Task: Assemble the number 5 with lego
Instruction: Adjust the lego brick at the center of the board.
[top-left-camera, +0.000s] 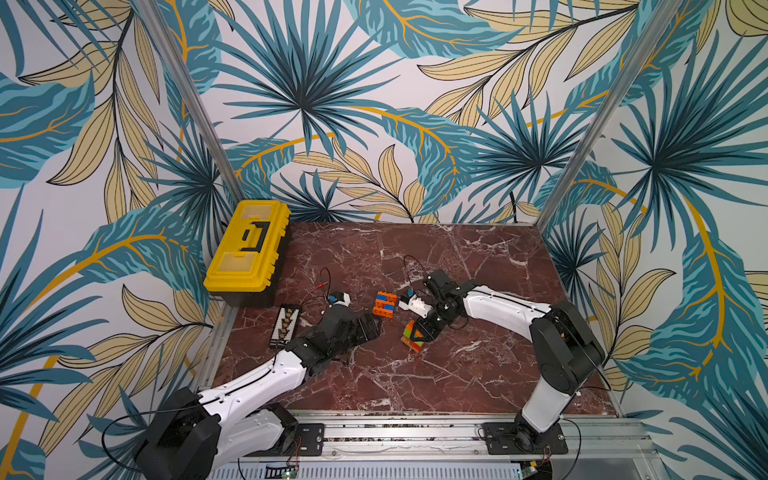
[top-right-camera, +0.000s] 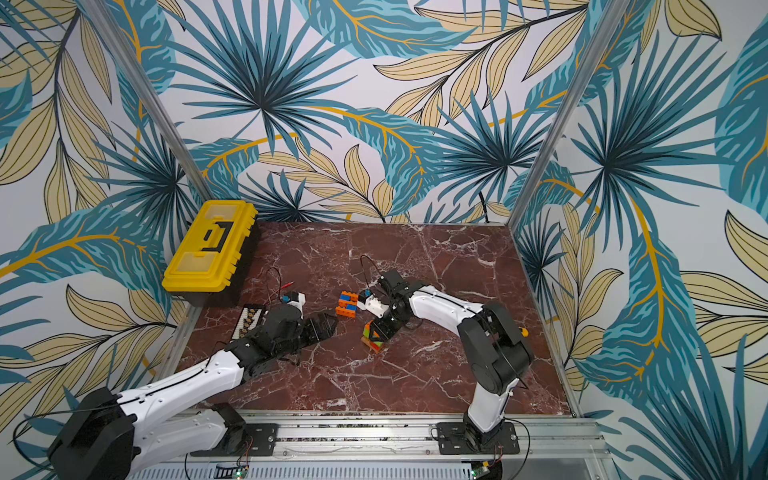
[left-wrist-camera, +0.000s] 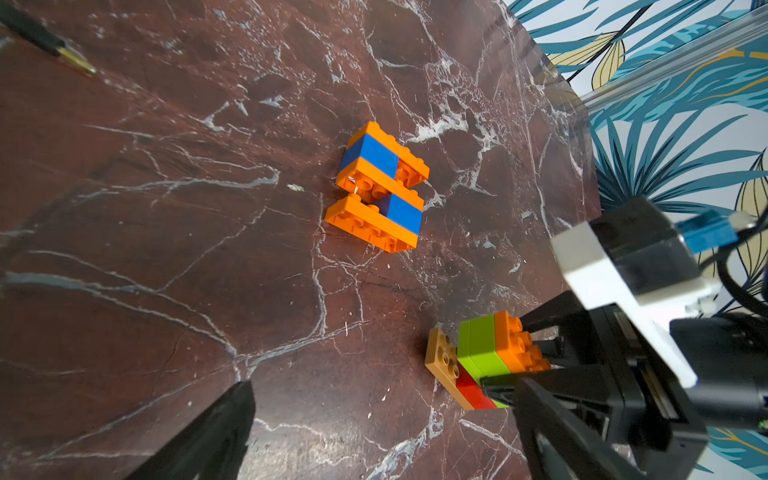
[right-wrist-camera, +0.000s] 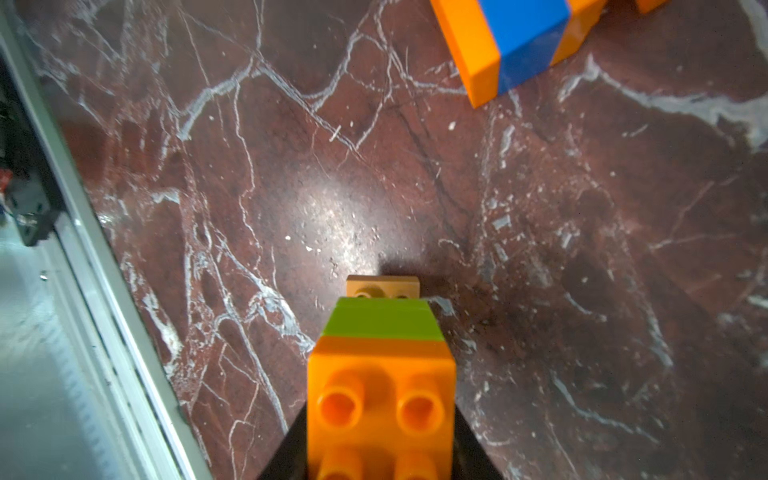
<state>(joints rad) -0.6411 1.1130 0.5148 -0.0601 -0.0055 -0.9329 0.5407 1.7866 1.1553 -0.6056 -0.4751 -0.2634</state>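
A: Far left, first entry?
B: Yellow toolbox (top-left-camera: 248, 245), lid shut, at the back-left corner of the marble tabletop (top-left-camera: 478, 374). Just in front, a small black rack (top-left-camera: 286, 325) of gold-tipped pieces, too small to name.

A: Next along?
B: Left claw (top-left-camera: 374, 328). Spread wide, holding nothing, low over the marble, tips toward the lego.

A: Centre?
B: Orange-and-blue figure (left-wrist-camera: 378, 187). Three long orange bricks, with two short blue ones between them at opposite ends. Lying flat, apart from both claws. Looks like a 5 already, or its mirror; hard to say which.

A: Right of that?
B: Mixed stack (top-left-camera: 409, 336), near the figure: orange brick (right-wrist-camera: 380, 395), lime green brick (left-wrist-camera: 482, 345), red brick (left-wrist-camera: 471, 390), tan plate (left-wrist-camera: 442, 353). Tilted, tan end down on the marble. Right claw (top-left-camera: 423, 332) clamped on the orange-and-green end.

A: Handling note?
B: Probably a lift or a pull-apart. Keep the pads square on the smooth sides. Raise straight, without twisting, to avoid shedding the tan plate. Steer wide of the figure. For separating, bring the open left claw onto the tan-and-red end as a brace.
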